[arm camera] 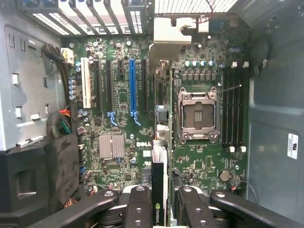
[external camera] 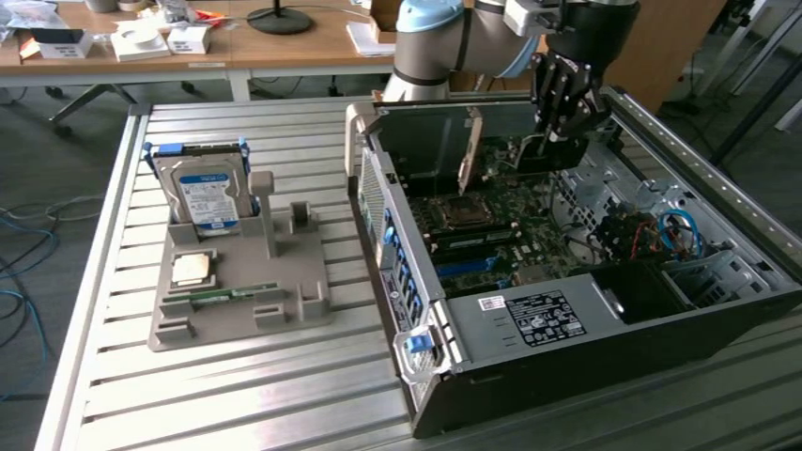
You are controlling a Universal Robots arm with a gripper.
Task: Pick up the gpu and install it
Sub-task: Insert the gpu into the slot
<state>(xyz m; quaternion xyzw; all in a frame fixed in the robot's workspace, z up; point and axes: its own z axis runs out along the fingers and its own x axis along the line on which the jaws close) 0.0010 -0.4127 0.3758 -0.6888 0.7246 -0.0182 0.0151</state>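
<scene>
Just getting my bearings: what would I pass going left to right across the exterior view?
hard drive → gpu → hand gripping it → blue cables

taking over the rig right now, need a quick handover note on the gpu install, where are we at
gripper: jaws shut on the gpu, which sits edge-on between them.
gpu: held upright over the motherboard of the open pc case, with its bracket end toward the case's rear slot covers.
done: the gpu is picked up and is over the board.
left: it does not look seated yet, and the blue slot is bare.
</scene>
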